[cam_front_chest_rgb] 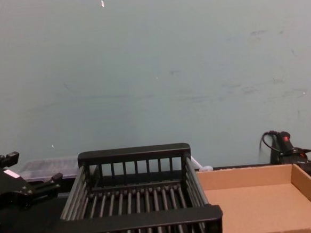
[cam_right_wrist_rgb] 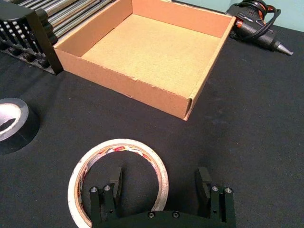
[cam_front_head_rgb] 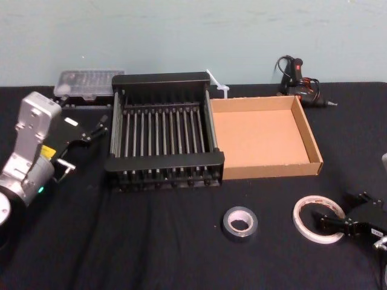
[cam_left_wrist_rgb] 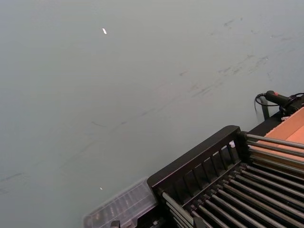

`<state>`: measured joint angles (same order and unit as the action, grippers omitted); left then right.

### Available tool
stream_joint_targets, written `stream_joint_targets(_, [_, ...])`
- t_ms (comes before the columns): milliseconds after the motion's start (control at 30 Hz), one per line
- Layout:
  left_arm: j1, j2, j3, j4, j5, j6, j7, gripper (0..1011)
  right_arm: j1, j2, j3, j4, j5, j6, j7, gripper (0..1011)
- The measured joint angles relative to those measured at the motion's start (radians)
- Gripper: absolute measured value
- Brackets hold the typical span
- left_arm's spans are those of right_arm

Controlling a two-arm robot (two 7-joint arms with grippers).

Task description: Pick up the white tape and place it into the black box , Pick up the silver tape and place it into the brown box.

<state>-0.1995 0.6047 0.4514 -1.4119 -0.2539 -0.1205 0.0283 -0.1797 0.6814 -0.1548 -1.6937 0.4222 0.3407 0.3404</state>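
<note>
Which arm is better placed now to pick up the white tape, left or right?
Right. The right gripper is open at the white tape, one finger inside the ring and one outside. The left gripper is far off, at the black box's other side.

Black worktop [cam_front_head_rgb: 151, 241], black box [cam_front_head_rgb: 163, 162] 11 o'clock, brown box [cam_front_head_rgb: 272, 170] 1, silver tape [cam_front_head_rgb: 228, 226] 5, white tape [cam_front_head_rgb: 300, 220] 4

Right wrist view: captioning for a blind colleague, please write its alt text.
The right end effector, open, straddles the rim of the white tape lying flat on the black table: one finger over its hole, one outside. Beyond sit the brown box, the silver tape and the black box.
</note>
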Motion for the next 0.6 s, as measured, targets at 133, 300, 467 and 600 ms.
stream_joint_targets(133, [0.0,0.0,0.0,0.0,0.0,0.0,0.0,1001,0.003,0.0,0.0,0.002,-0.003,0.0,0.005,1002])
stream_joint_targets(300, [0.0,0.0,0.0,0.0,0.0,0.0,0.0,1001,0.003,0.0,0.0,0.004,-0.008,0.0,0.009,1002])
stream_joint_targets(467, [0.0,0.0,0.0,0.0,0.0,0.0,0.0,1001,0.003,0.002,-0.003,0.004,-0.014,0.0,0.014,1002])
stream_joint_targets(600, [0.0,0.0,0.0,0.0,0.0,0.0,0.0,1001,0.003,0.003,-0.005,0.004,-0.017,0.0,0.016,1002])
